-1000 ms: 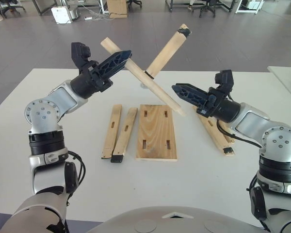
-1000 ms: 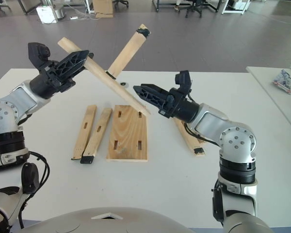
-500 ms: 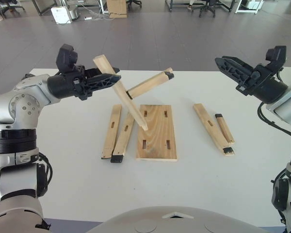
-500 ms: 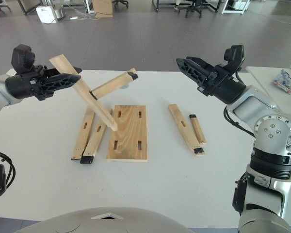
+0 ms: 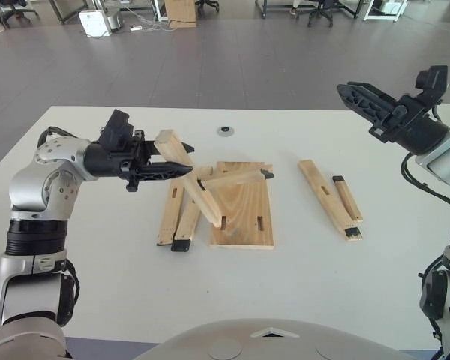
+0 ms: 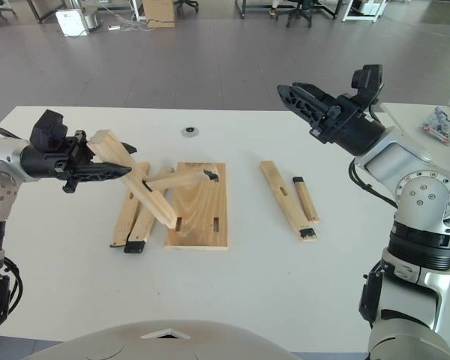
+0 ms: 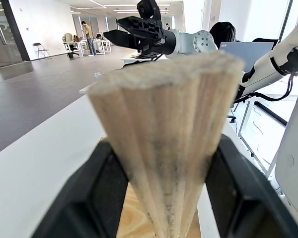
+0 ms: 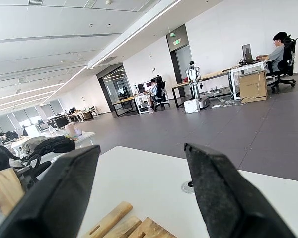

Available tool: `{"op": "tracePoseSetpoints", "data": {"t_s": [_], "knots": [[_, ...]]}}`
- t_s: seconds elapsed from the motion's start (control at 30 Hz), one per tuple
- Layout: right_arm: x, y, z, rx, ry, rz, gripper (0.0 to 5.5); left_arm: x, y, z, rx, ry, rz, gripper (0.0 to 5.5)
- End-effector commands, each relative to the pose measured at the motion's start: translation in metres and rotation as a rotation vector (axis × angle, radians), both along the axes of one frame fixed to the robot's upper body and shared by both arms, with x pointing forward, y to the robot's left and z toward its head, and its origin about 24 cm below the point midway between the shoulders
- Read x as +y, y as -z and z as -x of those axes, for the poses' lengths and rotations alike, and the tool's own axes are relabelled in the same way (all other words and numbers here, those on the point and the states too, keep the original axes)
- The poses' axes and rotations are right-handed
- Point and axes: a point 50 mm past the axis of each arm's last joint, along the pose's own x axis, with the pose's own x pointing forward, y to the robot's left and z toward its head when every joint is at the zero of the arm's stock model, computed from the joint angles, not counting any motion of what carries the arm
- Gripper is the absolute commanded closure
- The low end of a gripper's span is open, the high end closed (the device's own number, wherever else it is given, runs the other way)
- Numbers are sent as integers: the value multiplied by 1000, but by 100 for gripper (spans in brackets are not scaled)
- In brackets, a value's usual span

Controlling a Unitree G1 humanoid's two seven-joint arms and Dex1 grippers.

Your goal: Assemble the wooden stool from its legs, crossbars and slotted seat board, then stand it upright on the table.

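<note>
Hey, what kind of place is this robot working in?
Probably an open-plan robotics lab or office: a wide grey floor, desks and office chairs behind the white table, and another humanoid robot standing far off.

The left tool has come down a little but is still well above the worktop, carrying the pale wooden leg clamped in it. That leg's far end, out past the tool's tip, now rests at a slot of the flat slotted wooden seat board. The second pale leg crossed through it pointed skyward before and now lies almost flat ahead of the tool. The right tool, fingers apart, has backed off from the crossed legs and lifted well clear.
</note>
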Motion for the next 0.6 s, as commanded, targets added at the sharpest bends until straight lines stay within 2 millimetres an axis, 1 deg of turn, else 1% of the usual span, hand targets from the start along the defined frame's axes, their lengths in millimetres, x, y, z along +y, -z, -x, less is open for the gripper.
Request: {"op": "tracePoseSetpoints", "data": {"t_s": [0.03,0.37,0.6], "knots": [[-3,-6,0,-12,4,18,233,-2,1,2,-16,-5,-14,345],[-1,-2,2,-8,1,16,233,-14,9,4,-31,32,-20,345],[-1,-2,2,-10,0,10,233,-12,14,3,-42,30,-63,345]]}}
